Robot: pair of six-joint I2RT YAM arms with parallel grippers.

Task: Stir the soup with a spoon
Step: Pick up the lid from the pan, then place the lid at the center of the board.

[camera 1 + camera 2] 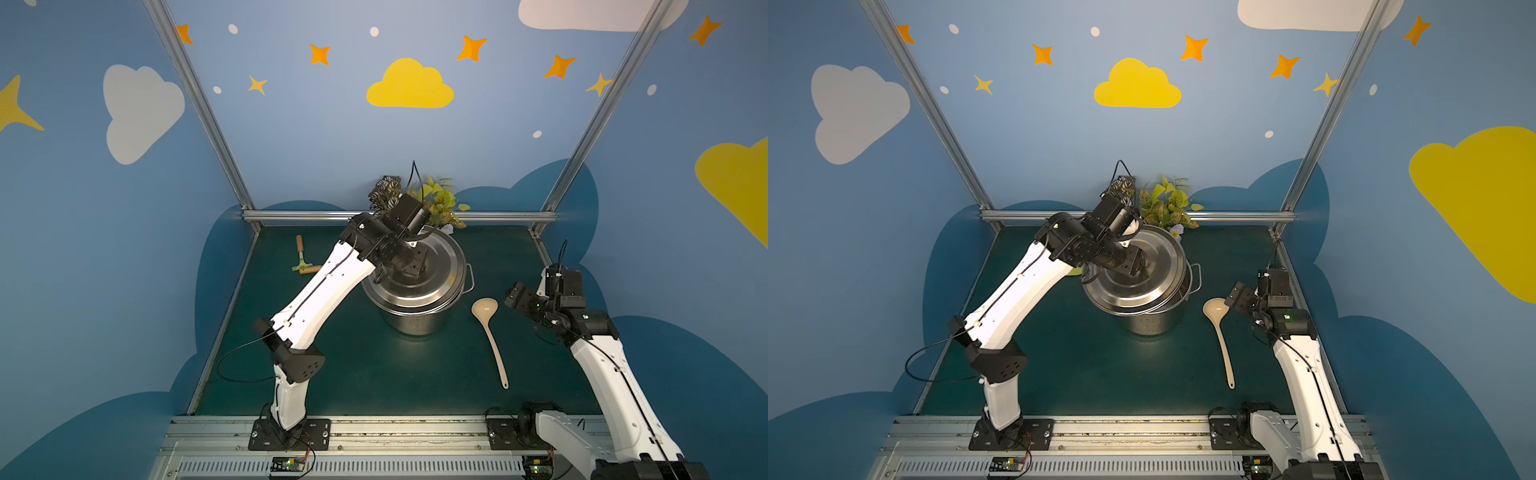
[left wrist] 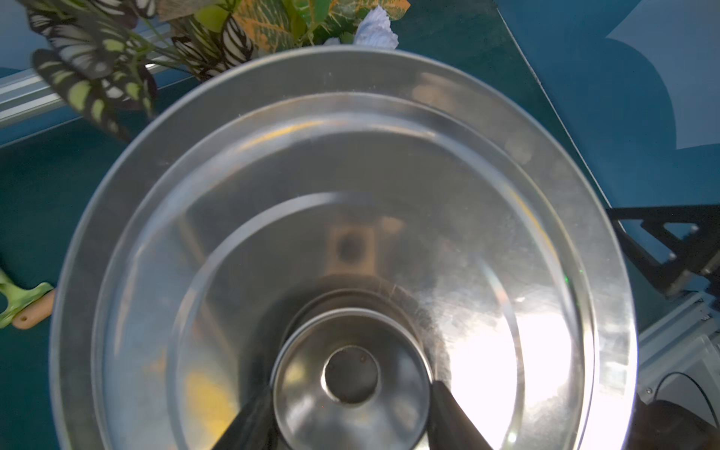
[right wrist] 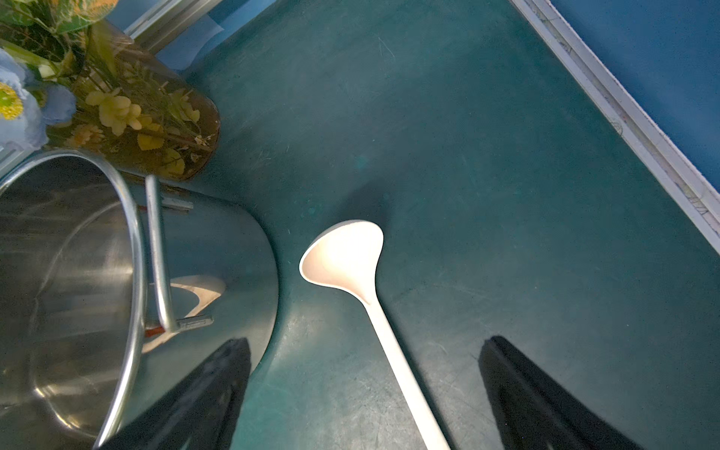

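Left gripper point(image 2: 352, 386) is clamping the tilted lid point(image 1: 436, 270) by its knob point(image 2: 311, 413) over the pot point(image 1: 411, 322); the smooth knob is risking a slip. Right gripper point(image 3: 366, 343), fingers wide, is hovering over the spoon point(image 3: 343, 253).

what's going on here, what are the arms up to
The left hand grips the round stainless-steel lid by its knob, holding it tilted above the large stainless-steel pot. The right hand hangs open over the long cream plastic ladle, which lies on the green table beside the pot. No stirring yet.
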